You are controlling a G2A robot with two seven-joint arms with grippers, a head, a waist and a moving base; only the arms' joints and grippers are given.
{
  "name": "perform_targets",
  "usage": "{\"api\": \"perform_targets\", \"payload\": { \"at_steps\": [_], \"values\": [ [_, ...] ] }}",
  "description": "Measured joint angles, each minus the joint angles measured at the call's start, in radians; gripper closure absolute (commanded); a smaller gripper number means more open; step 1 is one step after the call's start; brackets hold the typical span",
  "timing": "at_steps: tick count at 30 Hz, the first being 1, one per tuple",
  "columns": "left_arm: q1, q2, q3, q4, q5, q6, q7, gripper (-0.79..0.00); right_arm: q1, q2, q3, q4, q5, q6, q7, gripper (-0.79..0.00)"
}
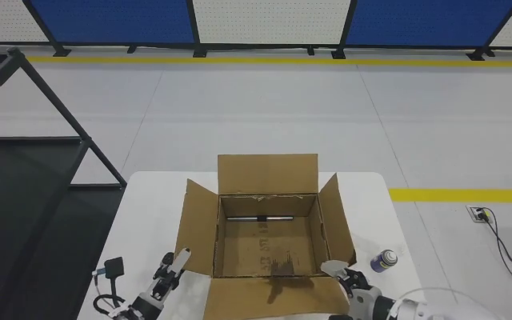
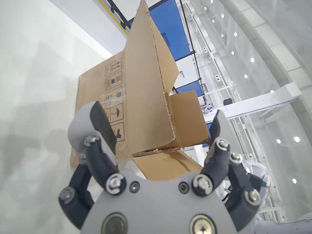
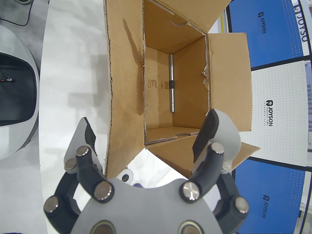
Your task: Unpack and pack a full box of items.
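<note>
White round-cornered table (image 1: pixel 152 208) stands on a grey floor crossed by a yellow line, with blue and white perforated panels behind. On its middle sits a brown cardboard box (image 1: pixel 268 172), all four flaps folded outward and the top open. Inside, a slim silver metal rod with a black band around its middle (image 1: pixel 258 217) lies flat on the bottom, along the far wall. The left tool (image 2: pixel 157 113) is raised beside the box's near left corner, outside the left flap, fingers spread wide with nothing between them. The right tool (image 3: pixel 150 116) is at the near right corner, likewise spread and holding nothing. A small purple bottle with a silver top (image 1: pixel 384 260) stands on the table just right of the box.
</note>
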Motion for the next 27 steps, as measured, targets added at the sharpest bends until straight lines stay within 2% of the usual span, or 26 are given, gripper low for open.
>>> {"api": "perform_targets", "payload": {
  "at_steps": [17, 27],
  "values": [
    [-0.01, -0.013, 0.054, 0.03, 0.117, -0.052, 0.122, 0.0, -0.001, 0.0, 0.021, -0.01, -0.021, -0.023, -0.031, -0.785],
    [-0.003, -0.018, 0.07, 0.062, 0.192, -0.141, 0.159, 0.0, -0.004, -0.003, 0.032, -0.001, 0.003, -0.009, -0.025, -0.785]
  ]
}}
